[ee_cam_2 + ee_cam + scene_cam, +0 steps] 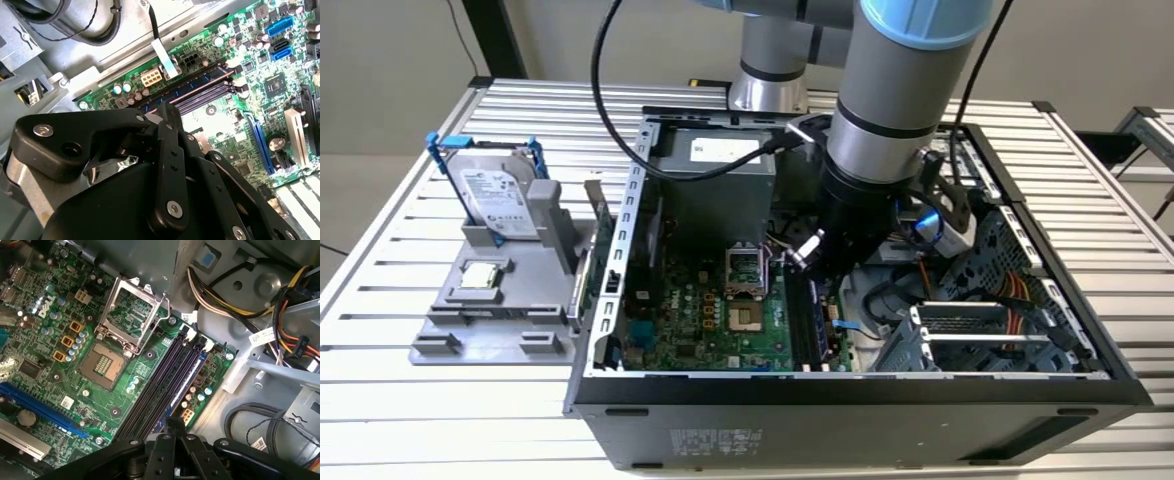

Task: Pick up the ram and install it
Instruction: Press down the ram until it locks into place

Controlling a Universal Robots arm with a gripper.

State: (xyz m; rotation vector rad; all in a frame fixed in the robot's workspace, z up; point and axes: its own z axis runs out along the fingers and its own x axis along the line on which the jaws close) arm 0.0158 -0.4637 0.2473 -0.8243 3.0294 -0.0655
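Observation:
The ram point(200, 86) is a long blue-green stick standing in one of the black motherboard slots point(155, 390); in the first wrist view the ram point(187, 382) is in the slot nearest the case's metal wall. My gripper point(167, 111) is shut, its fingertips pressed together right over one end of the stick. I cannot tell whether they pinch its edge or only rest on it. In the first wrist view the gripper point(174, 421) is at the slot's end, and in the exterior view the gripper point(803, 258) reaches down inside the open case.
The open computer case point(854, 400) holds the green motherboard point(707, 310) with an open CPU socket point(105, 362). Cable bundles point(280, 315) and a drive cage point(974, 330) crowd the slots. A grey tray point(454, 330) at the exterior view's left carries a hard drive point(494, 195) and a CPU chip point(480, 275).

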